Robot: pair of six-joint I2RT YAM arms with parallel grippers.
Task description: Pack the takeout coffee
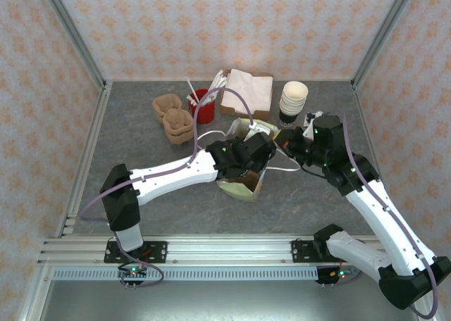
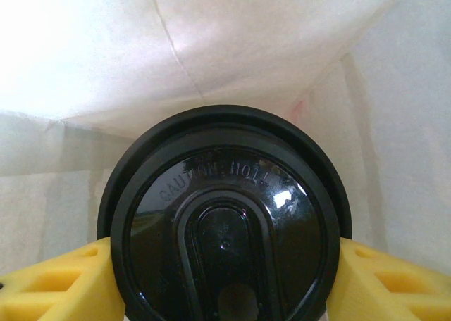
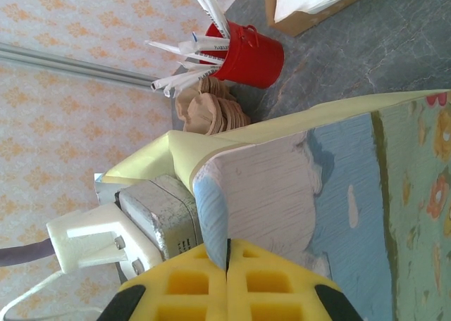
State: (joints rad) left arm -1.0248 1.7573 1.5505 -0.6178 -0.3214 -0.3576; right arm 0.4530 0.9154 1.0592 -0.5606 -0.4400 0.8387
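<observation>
The takeout coffee's round black lid point(image 2: 225, 194), embossed "CAUTION HOT", faces the left wrist camera, and the cup body below it is hidden. My left gripper point(image 2: 225, 282) is shut on the coffee, one yellow finger point(image 2: 56, 286) on each side of it. White bag walls surround the cup. From the top view, my left gripper point(image 1: 245, 159) reaches into the mouth of the paper bag point(image 1: 243, 184) standing mid-table. My right gripper point(image 1: 287, 145) is shut on the bag's edge point(image 3: 211, 208), which runs between its closed pads point(image 3: 227, 257). The bag's printed side point(image 3: 366, 187) stretches to the right.
A red cup of wrapped straws point(image 1: 204, 106) and brown pulp carriers point(image 1: 175, 120) sit at the back left. At the back stand a cardboard box of napkins point(image 1: 248, 92) and a nested stack of cups point(image 1: 293, 99). White bag handles point(image 1: 211, 134) loop beside the bag.
</observation>
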